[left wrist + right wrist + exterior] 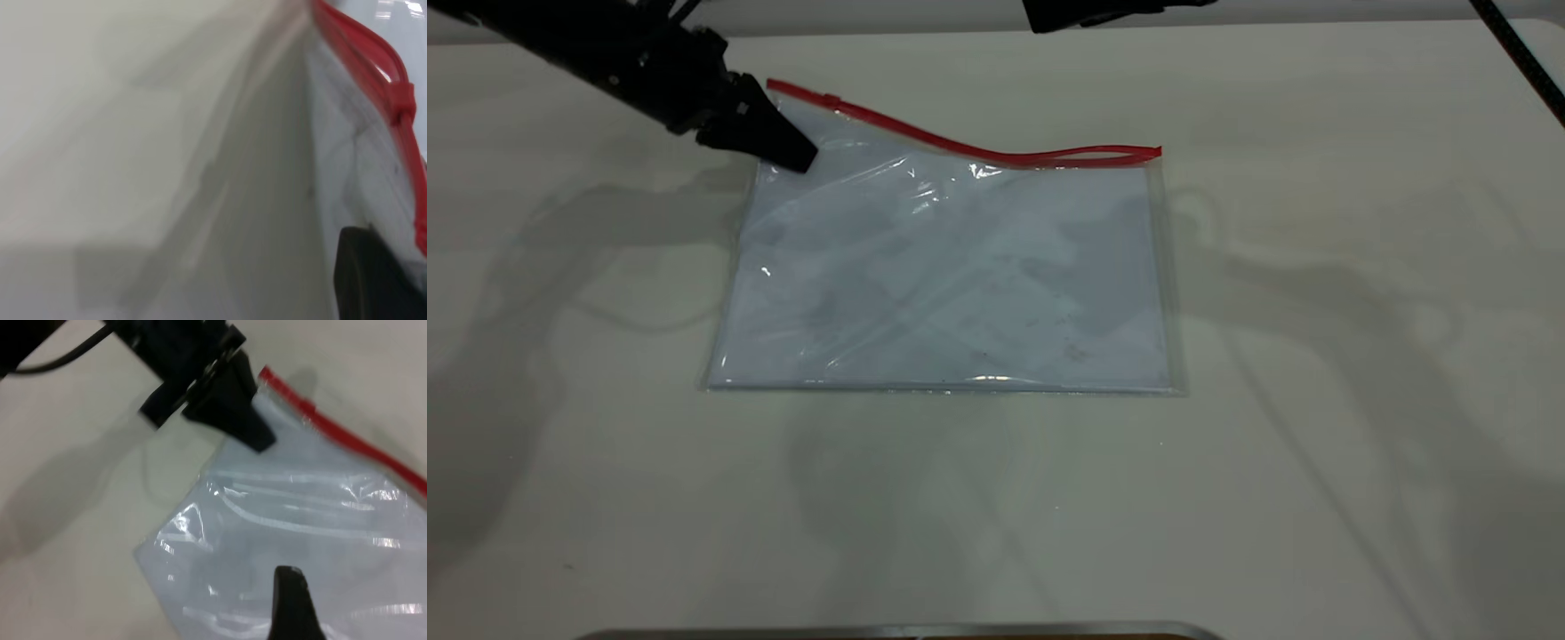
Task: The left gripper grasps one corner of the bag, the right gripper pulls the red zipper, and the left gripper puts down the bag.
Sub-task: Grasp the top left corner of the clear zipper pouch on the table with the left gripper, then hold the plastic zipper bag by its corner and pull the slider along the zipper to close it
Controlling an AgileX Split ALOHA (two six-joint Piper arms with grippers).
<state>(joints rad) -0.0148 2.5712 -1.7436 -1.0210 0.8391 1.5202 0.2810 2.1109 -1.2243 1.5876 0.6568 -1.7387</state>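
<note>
The bag point(951, 284) lies flat on the white table, clear and bluish-white, with the red zipper point(996, 156) along its far edge. The small red slider tab point(831, 100) sits near the zipper's left end. My left gripper point(796, 158) is shut on the corner of the bag point(787, 116) at the far left and holds it raised, so the zipper slopes up there. Right of the middle the zipper's two red strands are parted. My right gripper point(293, 600) hangs above the bag's middle, clear of it. In the exterior view only a black part of that arm point(1085, 11) shows at the top edge.
The white table point(1316, 444) spreads bare on all sides of the bag. A thin metal strip point(889, 631) runs along the near edge. A black cable point(1520, 53) crosses the far right corner.
</note>
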